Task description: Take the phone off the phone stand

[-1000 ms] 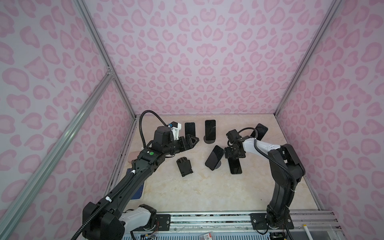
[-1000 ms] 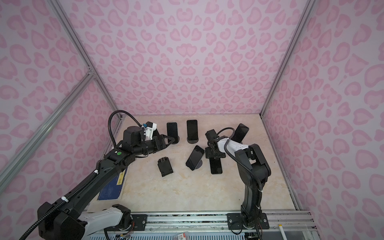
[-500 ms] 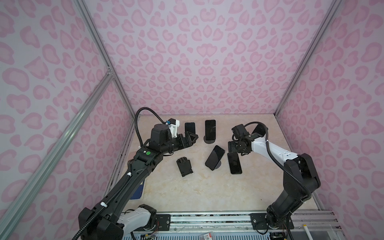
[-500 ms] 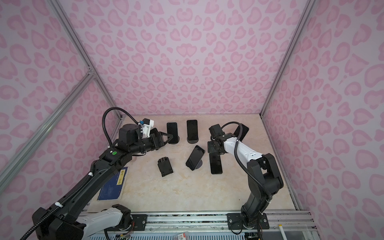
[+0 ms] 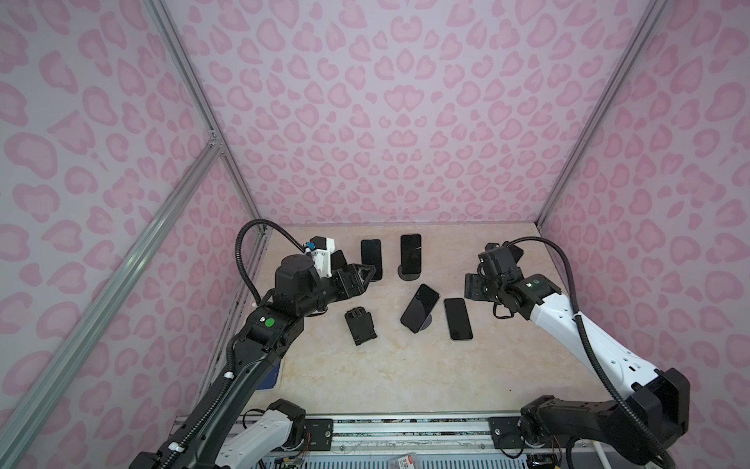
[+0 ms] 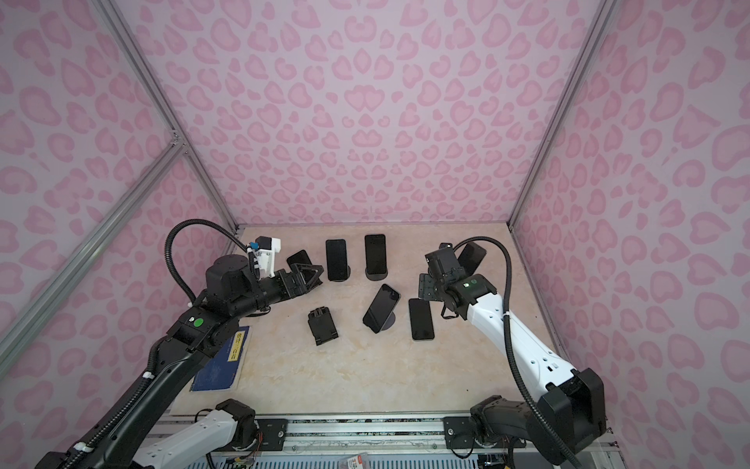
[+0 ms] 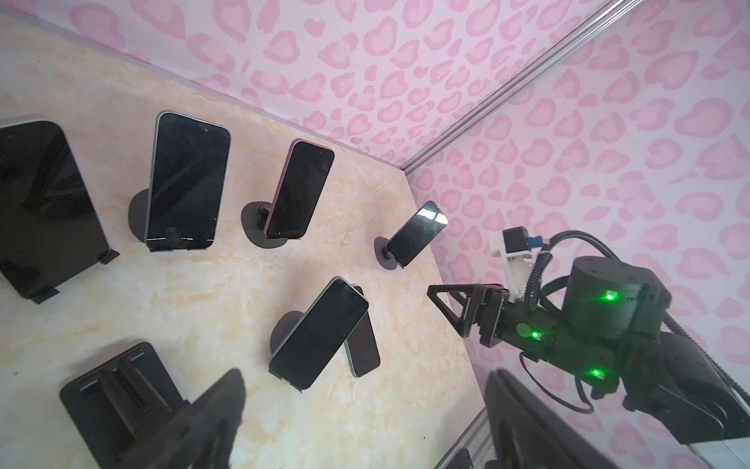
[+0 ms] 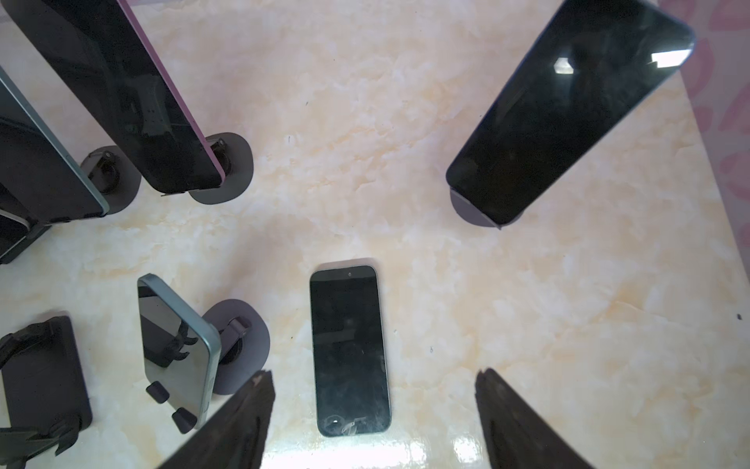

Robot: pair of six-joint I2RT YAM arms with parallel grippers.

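A dark phone lies flat on the marble table, apart from any stand, also seen in a top view. My right gripper hovers above it, open, holding nothing; in both top views it hangs right of the phone. Beside the flat phone a second phone leans on a round-based phone stand. An empty black stand lies to its left. My left gripper is open and empty near the back-left phones.
Two upright phones on stands stand at the back. Another phone on a stand sits behind my right gripper, and one behind my left gripper. A blue mat lies at the table's left edge.
My right gripper has lifted off the flat phone and pulled back to the right, leaving it on the table. The left arm shifted slightly left.
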